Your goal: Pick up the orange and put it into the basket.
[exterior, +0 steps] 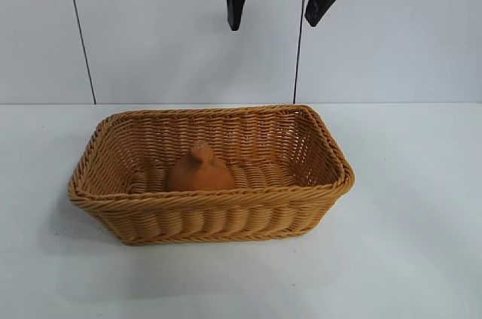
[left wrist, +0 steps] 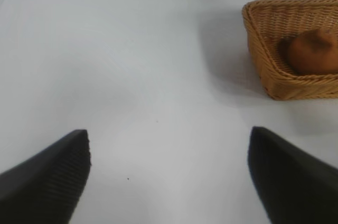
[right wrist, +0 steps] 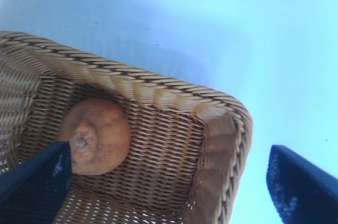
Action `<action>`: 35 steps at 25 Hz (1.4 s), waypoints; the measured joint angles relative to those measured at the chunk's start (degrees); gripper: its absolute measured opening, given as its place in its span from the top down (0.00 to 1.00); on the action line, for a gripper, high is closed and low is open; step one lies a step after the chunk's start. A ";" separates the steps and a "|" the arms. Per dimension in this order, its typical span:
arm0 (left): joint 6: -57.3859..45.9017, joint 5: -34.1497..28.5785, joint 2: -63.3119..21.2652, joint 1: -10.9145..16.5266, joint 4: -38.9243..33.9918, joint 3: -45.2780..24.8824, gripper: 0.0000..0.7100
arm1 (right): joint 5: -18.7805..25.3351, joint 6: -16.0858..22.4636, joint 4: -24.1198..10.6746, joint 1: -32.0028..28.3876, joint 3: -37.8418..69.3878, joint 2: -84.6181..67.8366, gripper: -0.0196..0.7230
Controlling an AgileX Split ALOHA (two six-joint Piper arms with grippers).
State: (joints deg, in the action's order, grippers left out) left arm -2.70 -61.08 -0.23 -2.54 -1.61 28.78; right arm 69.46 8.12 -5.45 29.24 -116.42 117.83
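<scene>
White table (exterior: 422,259), orange (exterior: 200,171) inside basket (exterior: 226,217), empty right gripper (exterior: 280,4) spread wide above it

You see: basket (exterior: 226,217) – woven wicker, ribbed, slight sheen | orange (exterior: 200,170) – matt, rough skin | table (exterior: 407,259) – smooth, white, faintly glossy

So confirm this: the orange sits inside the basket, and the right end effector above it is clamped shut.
Not shut. The exterior view shows the right end effector open, fingers spread wide above the basket. The orange does sit inside it.
</scene>
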 joint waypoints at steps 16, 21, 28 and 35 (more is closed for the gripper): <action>0.00 0.00 0.00 0.00 0.87 0.00 0.18 | 0.00 -2.35 1.38 -25.85 -0.07 1.25 0.04; 0.00 0.00 0.00 0.00 0.87 0.00 0.18 | -0.16 -3.43 3.14 -26.50 6.51 -0.69 0.04; 0.00 0.00 0.00 0.00 0.99 0.00 0.18 | 0.17 -6.77 5.45 -26.50 31.42 -13.68 0.04; 0.00 0.00 0.00 0.00 0.99 0.00 0.18 | 0.39 -7.68 5.76 -26.50 56.27 -33.75 0.04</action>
State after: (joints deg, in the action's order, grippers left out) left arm -2.70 -61.08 -0.23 -2.54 -0.62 28.78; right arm 69.85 0.44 0.31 2.74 -60.14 84.08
